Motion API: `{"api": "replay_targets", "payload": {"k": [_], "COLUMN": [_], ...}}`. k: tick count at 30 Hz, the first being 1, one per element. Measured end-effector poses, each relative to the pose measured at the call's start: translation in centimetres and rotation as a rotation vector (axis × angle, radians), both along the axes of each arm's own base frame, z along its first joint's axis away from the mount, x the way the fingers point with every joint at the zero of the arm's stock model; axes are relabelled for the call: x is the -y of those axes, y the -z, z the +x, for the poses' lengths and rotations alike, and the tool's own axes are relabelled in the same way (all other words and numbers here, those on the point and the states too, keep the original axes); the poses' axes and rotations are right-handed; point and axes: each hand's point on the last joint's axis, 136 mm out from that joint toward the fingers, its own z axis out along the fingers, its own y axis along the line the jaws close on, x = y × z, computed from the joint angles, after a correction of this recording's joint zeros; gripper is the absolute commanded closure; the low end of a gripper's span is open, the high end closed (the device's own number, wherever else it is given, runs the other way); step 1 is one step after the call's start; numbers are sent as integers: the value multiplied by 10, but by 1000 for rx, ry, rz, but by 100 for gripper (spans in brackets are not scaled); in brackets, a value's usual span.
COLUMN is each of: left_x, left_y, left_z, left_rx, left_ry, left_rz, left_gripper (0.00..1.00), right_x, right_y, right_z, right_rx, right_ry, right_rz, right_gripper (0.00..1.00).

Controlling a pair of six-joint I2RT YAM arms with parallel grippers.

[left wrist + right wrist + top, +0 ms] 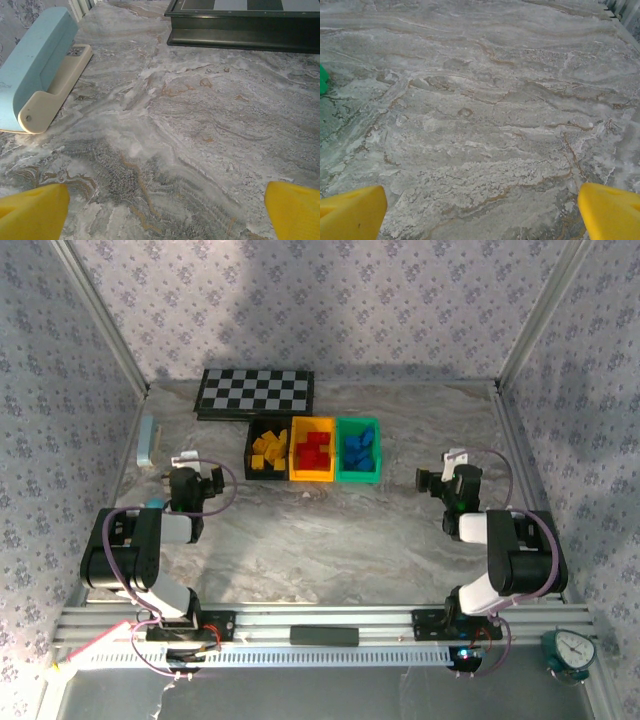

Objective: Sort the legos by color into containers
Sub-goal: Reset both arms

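Note:
Three containers stand side by side at the back middle of the table. The black bin point(249, 450) holds yellow legos point(269, 448), the yellow bin point(311, 478) holds red legos point(314, 447), and the green bin point(358, 479) holds blue legos point(360, 445). My left gripper point(195, 470) sits left of the bins, low over bare marble. It is open, its yellow fingertips point(35, 212) wide apart with nothing between them point(165, 215). To the right of the bins, my right gripper point(445, 472) is also open and empty point(480, 212). A sliver of the green bin point(323, 80) shows at its left.
A folded checkerboard point(255, 392) lies behind the bins, ahead of the left gripper point(245, 22). A light-blue device point(148, 438) rests by the left wall point(37, 65). Patterned walls enclose the table. A round gauge point(571, 652) sits at the near right corner.

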Motion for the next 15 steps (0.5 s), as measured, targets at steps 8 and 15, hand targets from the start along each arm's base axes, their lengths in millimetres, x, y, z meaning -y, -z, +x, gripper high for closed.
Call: {"api": "replay_targets", "payload": {"k": [8,15], "left_x": [0,0], "left_y": [0,0], "left_z": [0,0], "left_rx": [0,0], "left_ry": [0,0], "left_rz": [0,0], "left_gripper": [0,0], "right_x": [1,3], "right_y": [-2,-2], "right_z": [1,1], "right_rx": [8,8], "right_ry": [3,5], "right_rz": [0,3], "right_gripper": [0,0]}}
